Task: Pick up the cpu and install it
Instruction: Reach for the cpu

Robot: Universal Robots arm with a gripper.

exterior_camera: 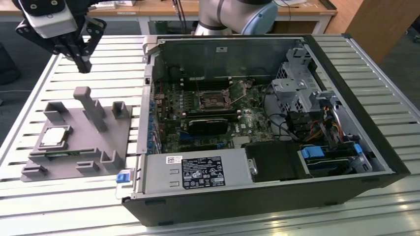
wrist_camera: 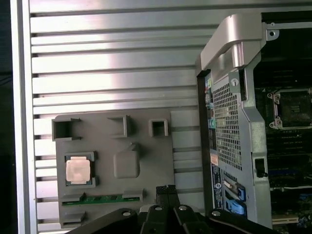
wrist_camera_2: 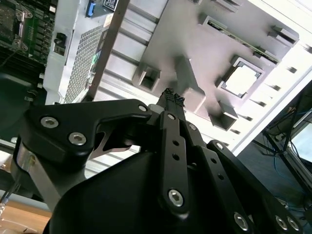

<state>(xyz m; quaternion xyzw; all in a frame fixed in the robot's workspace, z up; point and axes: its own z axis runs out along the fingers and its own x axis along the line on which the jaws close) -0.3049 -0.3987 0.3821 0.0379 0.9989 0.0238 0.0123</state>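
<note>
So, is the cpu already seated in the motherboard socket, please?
No, the cpu lies in the grey tray outside the computer case.

Shiny metal cpu, matt plastic tray, ribbed metal table

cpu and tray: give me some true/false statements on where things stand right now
1. The cpu lies in a recess of the grey tray. True.
2. The end effector is clamped on the cpu. False: it hangs above the slatted table, shut on nothing and apart from the cpu.
3. The computer case lies on its side with its panel off, its boards in view. True.
4. The cpu sits in the motherboard socket. False: it is on the tray, outside the case.
5. The tray is at the exterior view's right of the case. False: it is at that view's left.
</note>
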